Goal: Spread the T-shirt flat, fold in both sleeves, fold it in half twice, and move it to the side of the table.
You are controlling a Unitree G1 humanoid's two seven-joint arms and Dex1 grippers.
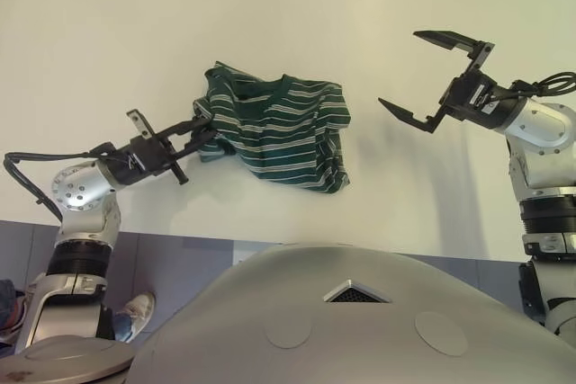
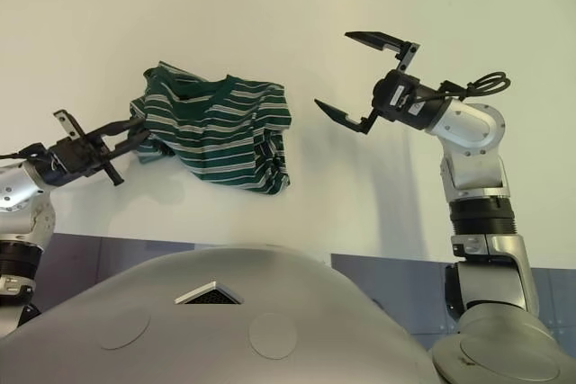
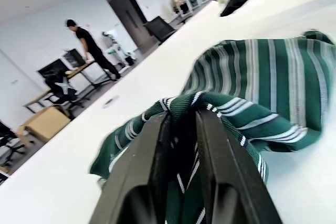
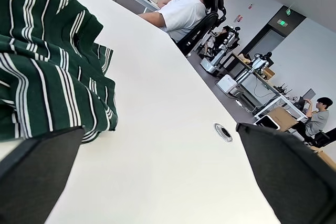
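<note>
Clearly the job has barely begun — the T-shirt lies crumpled mid-table, its edge pinched in the left gripper, while the right gripper hovers beside it, fingers spread wide — spreading, sleeve folds, halving and moving aside all remain.

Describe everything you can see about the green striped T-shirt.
The T-shirt is dark green with thin white stripes and a green collar, soft knit by the look. It lies crumpled and bunched on the white table, not yet spread flat. The left tool is shut on its edge at the robot's left; the open right tool hangs clear of it.
</note>
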